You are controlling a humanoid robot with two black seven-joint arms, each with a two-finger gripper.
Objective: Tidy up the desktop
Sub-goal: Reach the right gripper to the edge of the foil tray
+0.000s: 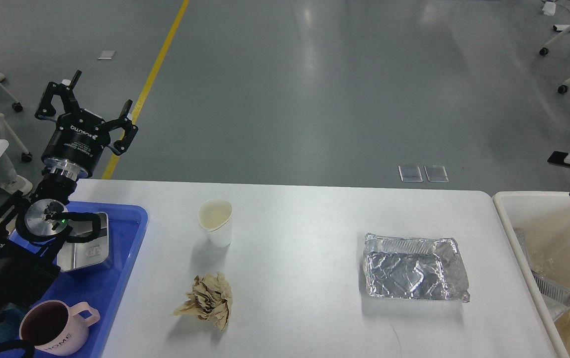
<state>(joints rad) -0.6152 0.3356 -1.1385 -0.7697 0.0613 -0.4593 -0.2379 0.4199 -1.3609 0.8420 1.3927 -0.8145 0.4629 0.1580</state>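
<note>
we judge the tidy as partly done. the counter (305, 233), i.e. the desktop itself, fills the lower middle of the head view, from the blue tray (133, 238) over its left edge to the cream bin (506, 219) just beside its right edge.

already put away, as far as we can see: on the tray, one metal container (88, 251) and one pink mug (53, 330) near the tray's front. in the bin, one foil tray (558, 298) shows at the lower part; anything deeper is hidden.

still loose on the counter, three items:
- one white paper cup (217, 222), upright, toward the back edge, left of centre
- one crumpled brown paper ball (208, 300), nearer the front edge, below the cup and apart from it
- one crushed foil container (414, 268), right of centre, near the bin side but well apart from the edge

our left tool (97, 102) hangs above the back-left corner, over the tray's far end, fingers spread wide and holding nothing. our right tool is at the right edge of the frame, above the back of the bin, open and holding nothing.

our read: three sort moves left. the three look like rubbish and likely belong in the bin, but that is our guess.

counts: tray 1, bin 1, mug 1, metal container 1, cup 1, paper ball 1, foil items 2 (one on counter, one in bin).
</note>
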